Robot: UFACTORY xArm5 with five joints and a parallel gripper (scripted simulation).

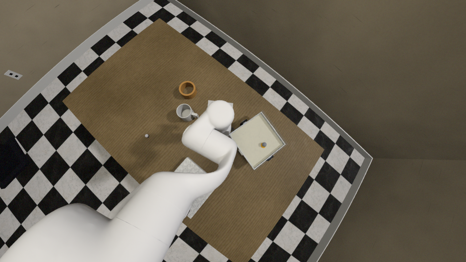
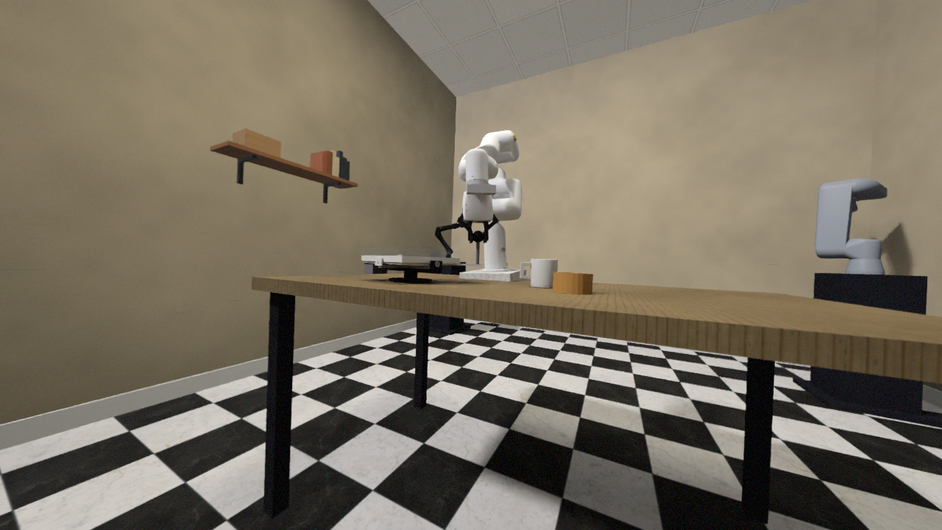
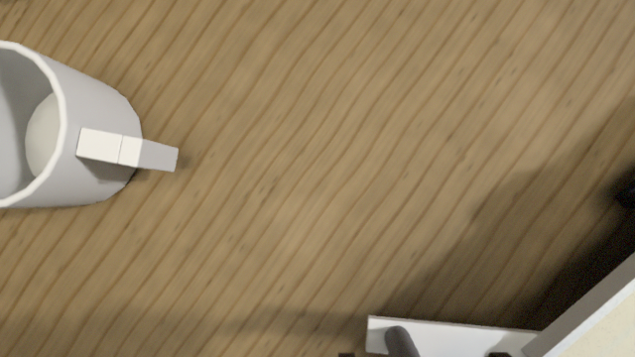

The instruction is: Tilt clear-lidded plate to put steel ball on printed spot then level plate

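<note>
the hand [image 2: 477, 238] [image 3: 423, 355] is partly closed, apparently around the thin dark post [image 2: 477, 252] [image 3: 403, 342] beside the plate [image 1: 247, 148] [image 2: 395, 259] [image 3: 585, 314], and farther in, the steel ball [image 1: 264, 143] overlaps the orange spot [image 1: 263, 146] from above, with part of that mark showing. the job looks near its end, though the ball may need a slight nudge by tilting, then the plate must be left level and the post let go; the clear lid is hard to make out, the fingertips are mostly cut off in the wrist view, and exact level or whether the ball is at rest cannot be told.
</note>
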